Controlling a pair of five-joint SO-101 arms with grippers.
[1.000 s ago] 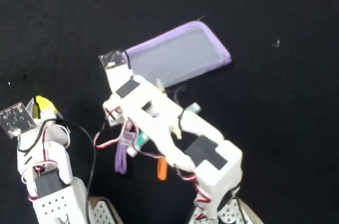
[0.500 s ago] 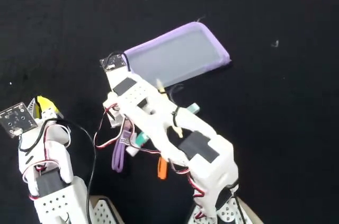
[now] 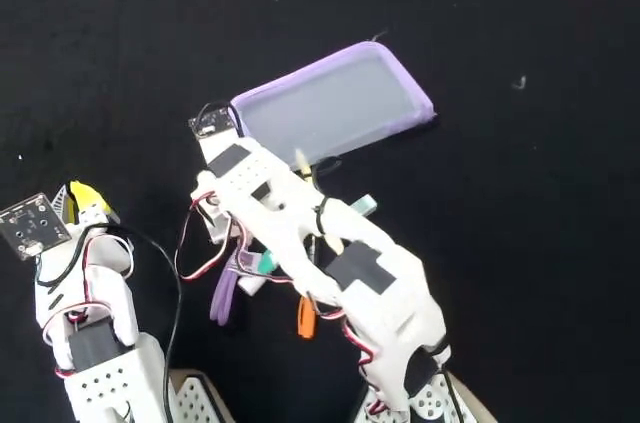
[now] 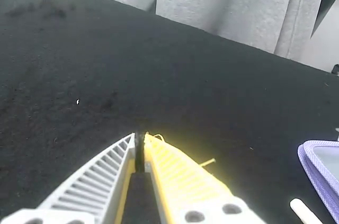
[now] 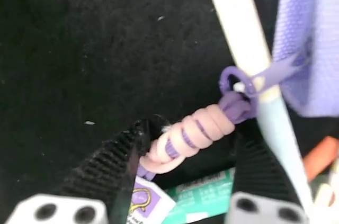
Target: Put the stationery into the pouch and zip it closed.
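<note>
The purple pouch (image 3: 330, 103) lies flat past the table's middle, with its grey face up. My right arm (image 3: 290, 223) stretches to the pouch's left end. In the right wrist view my right gripper (image 5: 193, 147) is open. The pink and purple braided zipper pull (image 5: 198, 128) lies between its black fingers (image 5: 119, 163), touching one of them. The pull hangs from the pouch edge (image 5: 307, 49), beside a white pen (image 5: 243, 28). A purple strap (image 3: 224, 295), a teal pen (image 3: 266, 263) and an orange item (image 3: 305, 319) lie under the right arm. My left gripper (image 4: 140, 140) is shut and holds nothing at the near left.
The black cloth (image 3: 520, 243) has free room to the right and at the far left. The teal pen's far end shows right of the right arm. The left arm's base (image 3: 100, 373) stands at the near left edge.
The right arm's elbow has swung slightly left and its gripper has come down a little. The purple strap has shifted a little to the left. The left arm has not moved.
</note>
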